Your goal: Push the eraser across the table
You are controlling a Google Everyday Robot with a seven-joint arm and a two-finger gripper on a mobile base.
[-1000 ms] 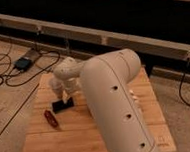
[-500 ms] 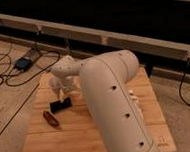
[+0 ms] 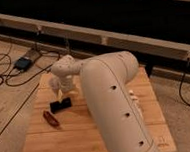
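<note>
Nearest, a small red-brown thing (image 3: pixel 51 118) lies on the desk (image 3: pixel 74 142). Just past it, at 1 o'clock, sits the eraser (image 3: pixel 60 104), on the desk's 9 o'clock side. The pincer (image 3: pixel 60 92) hangs at its far edge; apart or together, I cannot tell. Best to stay low and push slow and straight.

Eraser (image 3: pixel 60 104) on table (image 3: pixel 64 142); gripper (image 3: pixel 62 95) just behind, perhaps touching; elongated item (image 3: pixel 51 118) before, left.
</note>
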